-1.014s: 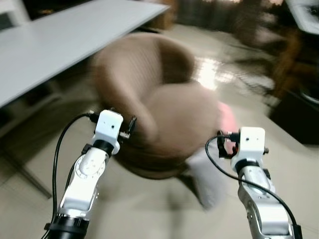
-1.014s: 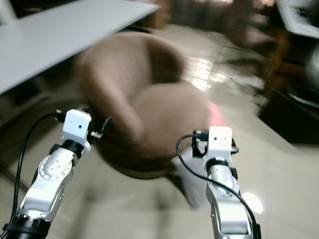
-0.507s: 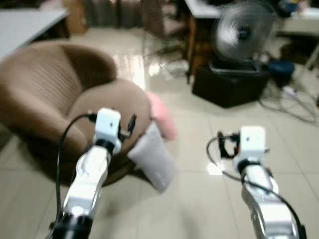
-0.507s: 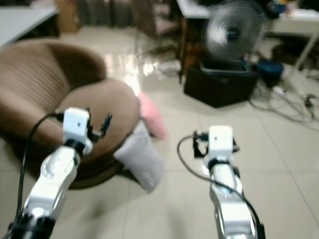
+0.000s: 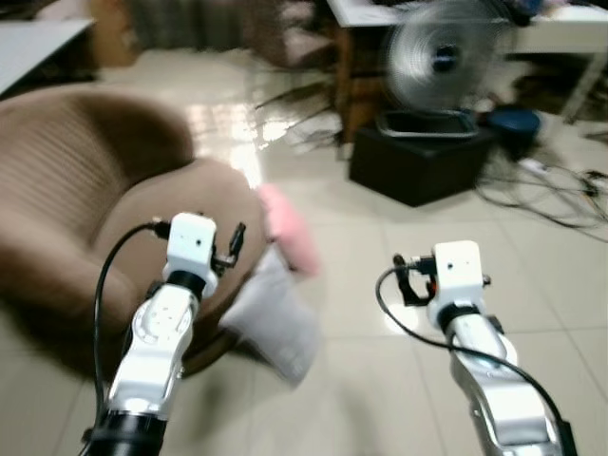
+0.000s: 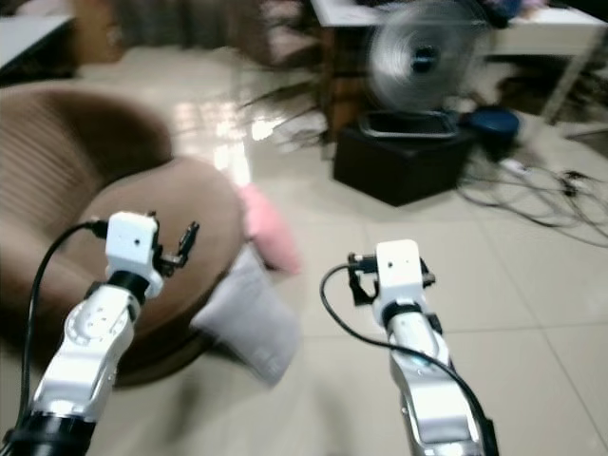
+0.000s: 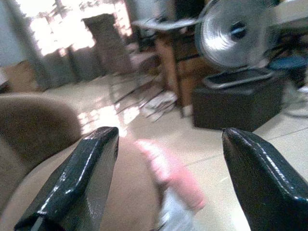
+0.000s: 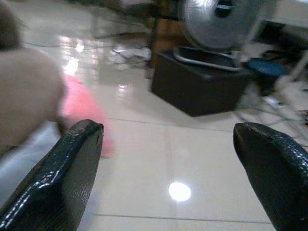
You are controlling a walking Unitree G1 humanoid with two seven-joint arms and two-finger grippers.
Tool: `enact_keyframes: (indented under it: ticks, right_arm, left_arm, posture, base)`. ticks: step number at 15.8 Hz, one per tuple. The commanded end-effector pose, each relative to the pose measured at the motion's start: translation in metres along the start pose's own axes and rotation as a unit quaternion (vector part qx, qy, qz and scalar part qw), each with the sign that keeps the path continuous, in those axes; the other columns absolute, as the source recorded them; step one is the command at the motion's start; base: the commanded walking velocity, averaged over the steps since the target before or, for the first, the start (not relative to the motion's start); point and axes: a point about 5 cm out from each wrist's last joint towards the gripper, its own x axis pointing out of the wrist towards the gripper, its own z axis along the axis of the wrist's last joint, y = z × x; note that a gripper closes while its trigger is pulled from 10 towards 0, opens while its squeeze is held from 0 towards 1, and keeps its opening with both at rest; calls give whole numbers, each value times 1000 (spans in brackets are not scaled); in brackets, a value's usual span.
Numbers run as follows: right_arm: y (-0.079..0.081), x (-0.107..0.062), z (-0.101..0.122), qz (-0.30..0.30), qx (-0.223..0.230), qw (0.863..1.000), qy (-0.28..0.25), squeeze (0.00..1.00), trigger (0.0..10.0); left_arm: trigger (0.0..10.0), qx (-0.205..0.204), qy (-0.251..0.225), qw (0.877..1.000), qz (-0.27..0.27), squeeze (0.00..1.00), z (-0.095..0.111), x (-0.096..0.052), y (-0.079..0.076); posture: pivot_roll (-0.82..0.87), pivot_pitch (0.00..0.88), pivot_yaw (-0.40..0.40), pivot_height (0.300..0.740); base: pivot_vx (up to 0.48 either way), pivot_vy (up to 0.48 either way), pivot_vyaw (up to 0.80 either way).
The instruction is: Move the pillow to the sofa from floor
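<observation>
Pillows lie before me on the tiled floor (image 5: 380, 380): a grey pillow (image 5: 271, 313) leans against the base of the brown sofa (image 5: 85, 228), and a pink pillow (image 5: 285, 223) rests just behind it, touching the sofa's rounded seat. I hold both arms raised ahead of me. My left gripper (image 7: 163, 183) hangs over the sofa's seat edge, its fingers (image 7: 77, 183) spread wide and holding nothing. My right gripper (image 8: 168, 178) hovers above bare tile to the right of the pillows, likewise spread and holding nothing. Farther back a fan (image 5: 437, 62) stands on a black box (image 5: 418, 161), with cables (image 5: 551, 195) trailing on the floor beside it.
</observation>
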Motion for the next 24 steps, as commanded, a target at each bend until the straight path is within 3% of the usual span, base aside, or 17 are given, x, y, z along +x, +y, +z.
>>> enact_keyframes:
  ticks: [1, 13, 15, 17, 22, 24]
  right_arm:
    - [4, 2, 6, 8, -1, 1000, -10, 0, 10000]
    - [6, 3, 3, 11, 11, 1000, -4, 0, 10000]
    - [7, 3, 3, 20, -4, 1000, -6, 0, 10000]
    - [11, 3, 2, 35, -6, 999, -5, 0, 10000]
    - [6, 1, -4, 12, 19, 1000, 12, 0, 10000]
    - [5, 0, -3, 9, 30, 999, 9, 0, 10000]
  left_arm:
    - [10000, 9, -3, 1000, 5, 0, 1, -2, 6]
    - [10000, 17, -3, 1000, -3, 0, 1, -2, 6]
    - [10000, 18, -3, 1000, -3, 0, 1, -2, 6]
    - [10000, 20, -3, 1000, -3, 0, 1, -2, 5]
    - [10000, 15, -3, 999, -33, 0, 1, -1, -3]
    - [10000, 13, -4, 999, -42, 0, 1, -1, -6]
  posture:
    - [-74, 0, 7, 740]
    - [-72, 0, 10, 740]
    - [-71, 0, 11, 740]
    - [-71, 0, 11, 740]
    - [-72, 0, 17, 740]
    - [-71, 0, 19, 740]
  base:
    - [394, 0, 0]
    - [393, 0, 0]
    - [392, 0, 0]
    - [398, 0, 800]
    - [383, 0, 160]
    - [369, 0, -794]
